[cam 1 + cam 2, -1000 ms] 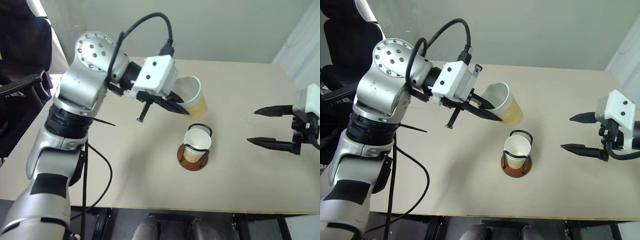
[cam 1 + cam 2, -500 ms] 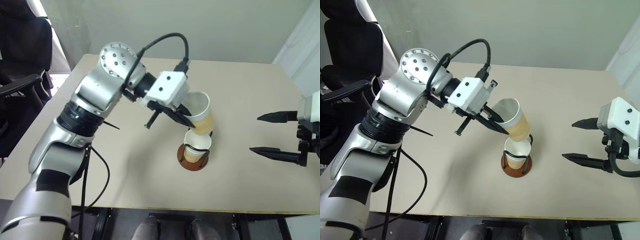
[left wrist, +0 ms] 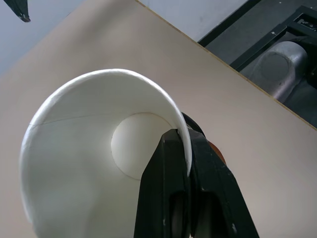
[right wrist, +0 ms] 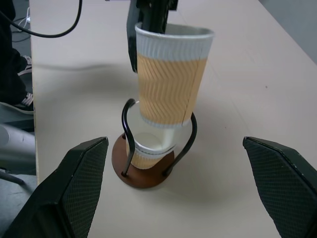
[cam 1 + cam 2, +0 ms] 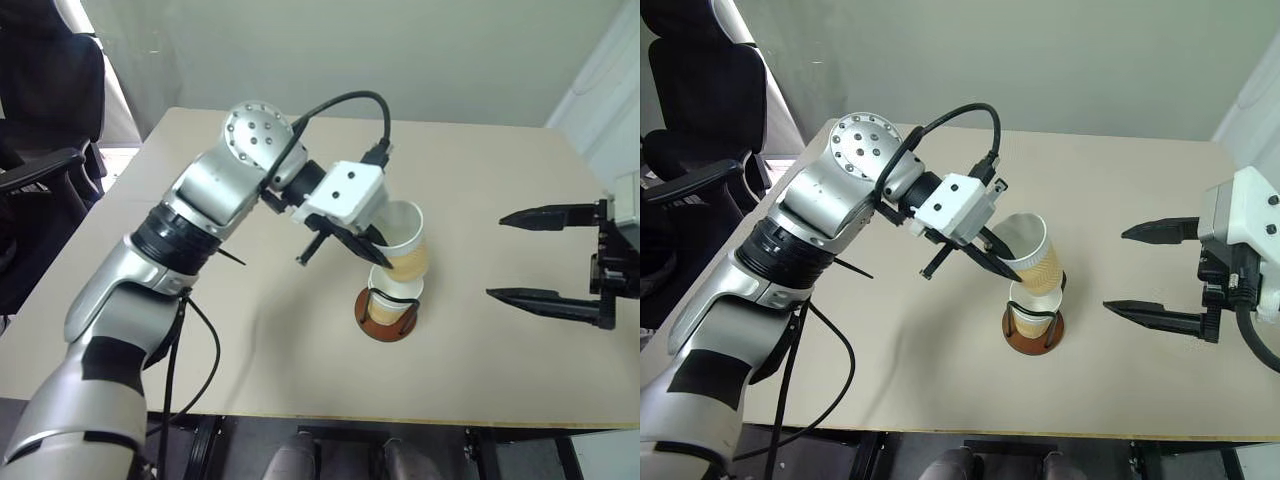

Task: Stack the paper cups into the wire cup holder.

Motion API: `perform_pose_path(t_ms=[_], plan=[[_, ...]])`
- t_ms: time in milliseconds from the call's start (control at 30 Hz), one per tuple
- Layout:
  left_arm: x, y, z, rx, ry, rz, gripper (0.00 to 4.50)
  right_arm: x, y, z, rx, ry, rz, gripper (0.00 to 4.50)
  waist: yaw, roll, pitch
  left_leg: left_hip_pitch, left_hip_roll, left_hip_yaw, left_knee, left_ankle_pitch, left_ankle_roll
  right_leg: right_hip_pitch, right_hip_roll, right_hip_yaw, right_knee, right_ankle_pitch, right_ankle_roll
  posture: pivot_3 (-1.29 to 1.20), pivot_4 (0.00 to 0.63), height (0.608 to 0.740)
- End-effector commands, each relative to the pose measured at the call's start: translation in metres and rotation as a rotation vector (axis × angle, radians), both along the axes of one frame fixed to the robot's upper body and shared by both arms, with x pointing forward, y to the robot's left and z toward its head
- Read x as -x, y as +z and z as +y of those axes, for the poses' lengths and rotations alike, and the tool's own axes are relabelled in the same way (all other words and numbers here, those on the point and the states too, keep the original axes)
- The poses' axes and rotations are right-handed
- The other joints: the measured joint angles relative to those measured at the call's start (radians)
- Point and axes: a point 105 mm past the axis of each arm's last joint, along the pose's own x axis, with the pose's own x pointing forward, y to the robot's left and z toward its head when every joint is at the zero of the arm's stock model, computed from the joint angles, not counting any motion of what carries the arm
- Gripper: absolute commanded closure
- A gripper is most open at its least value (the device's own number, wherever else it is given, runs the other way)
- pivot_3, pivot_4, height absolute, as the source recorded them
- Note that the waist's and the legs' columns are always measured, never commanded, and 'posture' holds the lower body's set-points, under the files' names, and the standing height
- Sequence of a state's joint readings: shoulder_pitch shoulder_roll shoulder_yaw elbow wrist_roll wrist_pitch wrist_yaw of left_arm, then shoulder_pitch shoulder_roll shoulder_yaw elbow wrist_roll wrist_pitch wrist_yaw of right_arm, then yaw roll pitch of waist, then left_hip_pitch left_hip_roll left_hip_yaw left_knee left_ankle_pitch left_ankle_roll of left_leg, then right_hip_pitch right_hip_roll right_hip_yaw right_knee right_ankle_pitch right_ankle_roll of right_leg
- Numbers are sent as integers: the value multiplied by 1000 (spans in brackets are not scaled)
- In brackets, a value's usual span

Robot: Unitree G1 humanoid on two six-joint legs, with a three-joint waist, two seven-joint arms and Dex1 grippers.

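— Tan, ribbed, white-rimmed: paper cup (image 4: 171, 84) up in the air, tilted, pinched at the rim by the left gripper (image 5: 376, 254), fingers (image 3: 171, 198) closed tight, one inside the wall and one outside.

— And below?

— Wire cup holder (image 4: 143, 171) on the beige worktop (image 5: 250, 330), reddish-brown disc base, black wire loops rising. Second cup (image 4: 148, 148) already seated inside, upright. Bottom of the held cup down between the tops of the loops, right over the seated cup's mouth; cannot tell whether touching.

— Right side?

— Right gripper (image 5: 545, 255) well apart from the holder, above the worktop, fingers (image 4: 79, 188) spread wide, gripping nothing, pointed toward the holder.
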State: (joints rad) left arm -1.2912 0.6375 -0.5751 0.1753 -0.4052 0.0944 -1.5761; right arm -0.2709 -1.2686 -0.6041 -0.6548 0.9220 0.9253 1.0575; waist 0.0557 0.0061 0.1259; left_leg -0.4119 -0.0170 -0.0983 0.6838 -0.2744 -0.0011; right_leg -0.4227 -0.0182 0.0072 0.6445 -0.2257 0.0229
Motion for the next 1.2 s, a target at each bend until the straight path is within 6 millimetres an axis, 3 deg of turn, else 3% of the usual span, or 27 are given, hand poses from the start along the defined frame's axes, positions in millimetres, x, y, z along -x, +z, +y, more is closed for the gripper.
perform_pose_path(t_ms=[33, 1033, 1200], plan=[[4, 4, -3, -29, -49, -33, 4500, 1, 6, 1, 9, -2, -30, 28, 0, 0, 0, 0, 0, 0, 0, 0, 0, 0, 0, 0, 0, 0, 0, 0, 150, 740], [2, -12, 2, -108, -47, -47, 4500, -8, 8, -1, 4, -36, -48, 28, 0, 0, 0, 0, 0, 0, 0, 0, 0, 0, 0, 0, 0, 0, 0, 0, 150, 740], [3, -13, 0, -100, -49, -32, 3135, -9, 8, -1, 2, -35, -47, 0, 0, 0, 0, 0, 0, 0, 0, 0, 0, 0, 0, 0, 0, 0, 0, 0, 150, 740]])
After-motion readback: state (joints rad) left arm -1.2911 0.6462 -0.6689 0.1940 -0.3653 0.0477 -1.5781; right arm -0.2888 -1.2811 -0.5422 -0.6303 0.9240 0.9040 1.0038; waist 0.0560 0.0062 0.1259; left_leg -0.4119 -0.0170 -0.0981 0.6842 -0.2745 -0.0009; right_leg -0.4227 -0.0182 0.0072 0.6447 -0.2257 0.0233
